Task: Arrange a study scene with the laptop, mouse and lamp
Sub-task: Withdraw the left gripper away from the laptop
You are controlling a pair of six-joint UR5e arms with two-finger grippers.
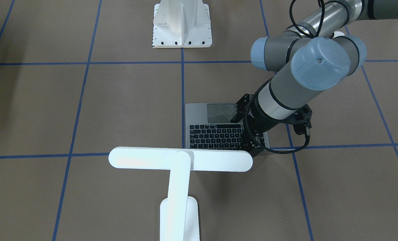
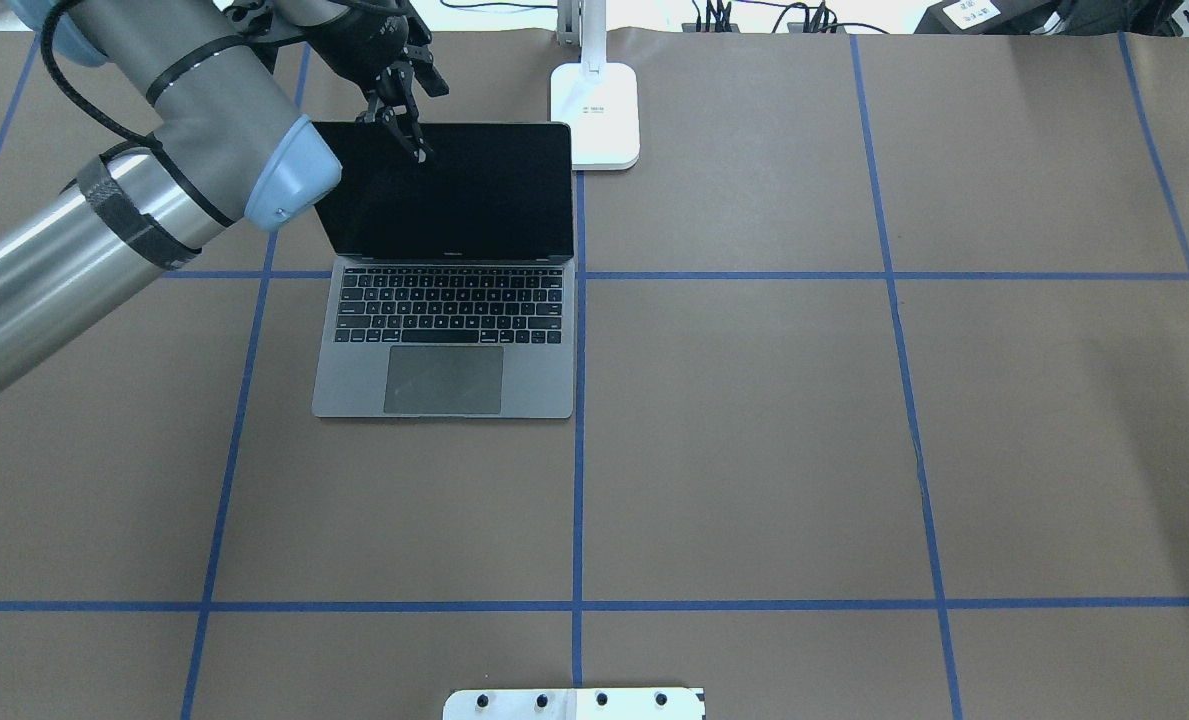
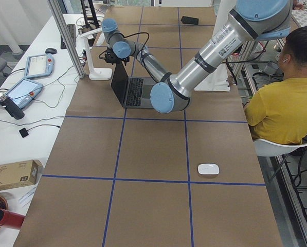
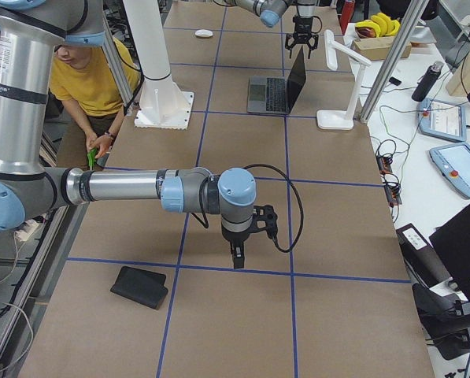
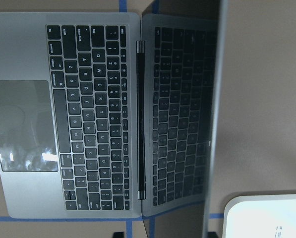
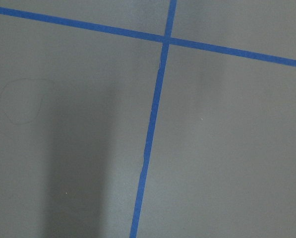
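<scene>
The space-grey laptop (image 2: pixel 444 340) stands open on the table, with its dark screen (image 2: pixel 454 195) upright. My left gripper (image 2: pixel 404 140) hangs over the lid's top edge, open, with the lid edge (image 5: pixel 213 114) running between its fingertips. The white lamp (image 1: pixel 180 159) stands just beyond the laptop, its base (image 2: pixel 595 115) next to the lid's far corner. The white mouse (image 3: pixel 208 169) lies alone far down the table on my left. My right gripper (image 4: pixel 236 256) points down over bare table far from all three; whether it is open or shut I cannot tell.
The white ribbed pedestal (image 1: pixel 182 25) stands at the table's near middle edge. A flat black pad (image 4: pixel 144 287) lies near the right end. A person in a yellow shirt (image 3: pixel 287 98) sits beside the pedestal. Blue tape lines (image 6: pixel 152 124) cross the brown table.
</scene>
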